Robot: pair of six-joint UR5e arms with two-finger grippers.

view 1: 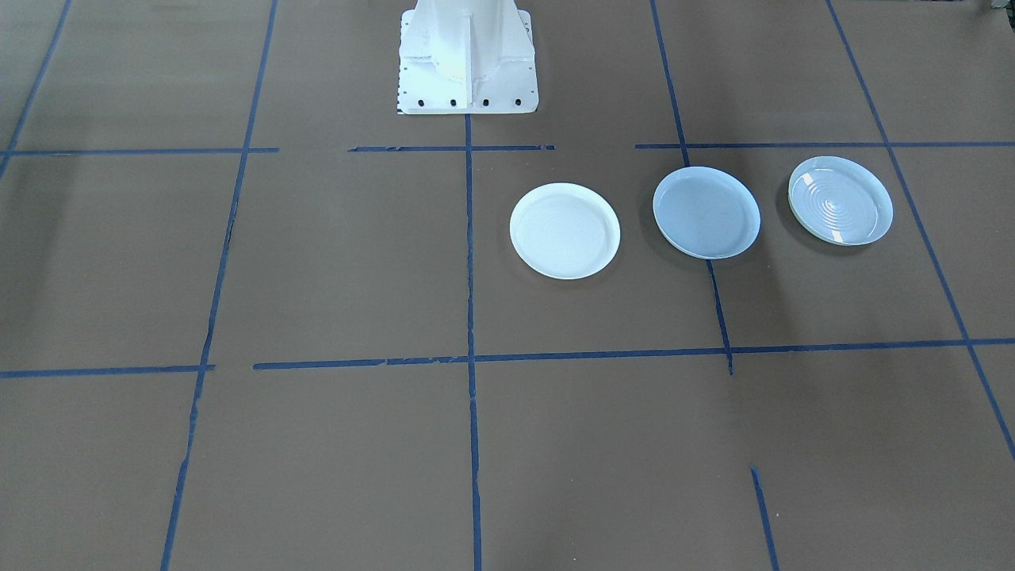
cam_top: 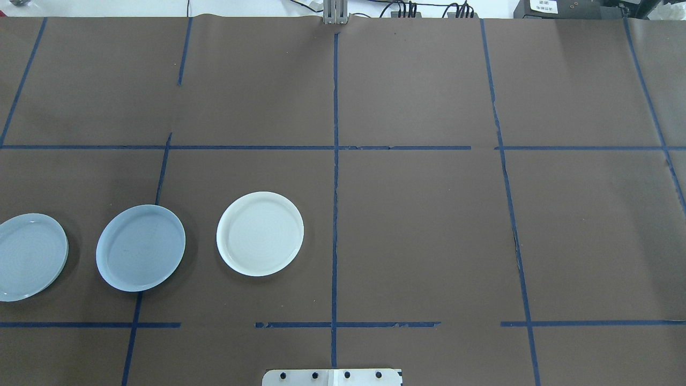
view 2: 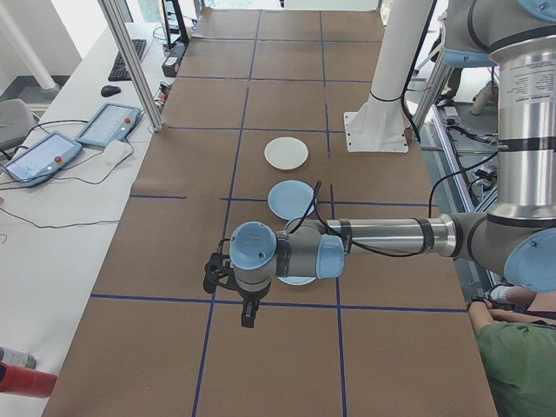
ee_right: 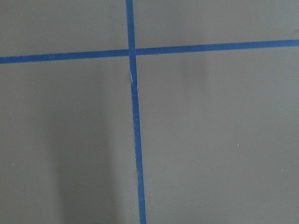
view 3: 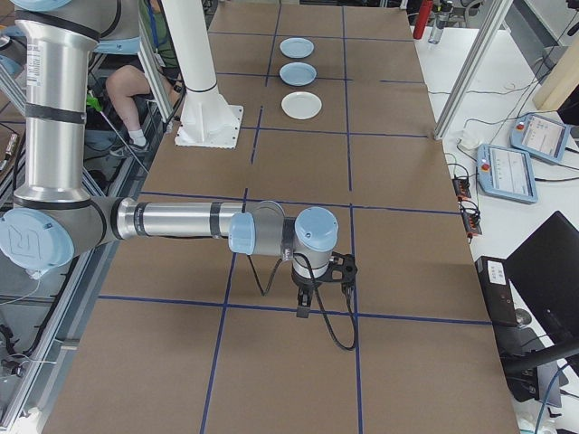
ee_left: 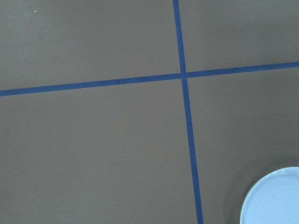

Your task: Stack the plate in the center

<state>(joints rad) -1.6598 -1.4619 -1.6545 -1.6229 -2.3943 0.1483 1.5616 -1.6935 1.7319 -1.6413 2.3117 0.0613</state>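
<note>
Robotics lab, from what I see on my feeds.
Big table (cam_top: 429, 241) under brown paper with a blue tape grid (cam_top: 335, 214), white robot pedestal (view 1: 466, 59) bolted on, aluminium frame posts (view 2: 130, 65), teach pendants (view 2: 109, 124) and cables on a side bench, keyboard and mouse (view 2: 110, 90) nearby.

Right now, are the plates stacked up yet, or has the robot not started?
Not started. All three plates lie apart in a row: the white plate, the light-blue plate in the middle, and the ringed plate. Nothing is stacked on another, and neither arm holds a plate. Left to do: pick up the outer plates and stack them on the middle one.
</note>
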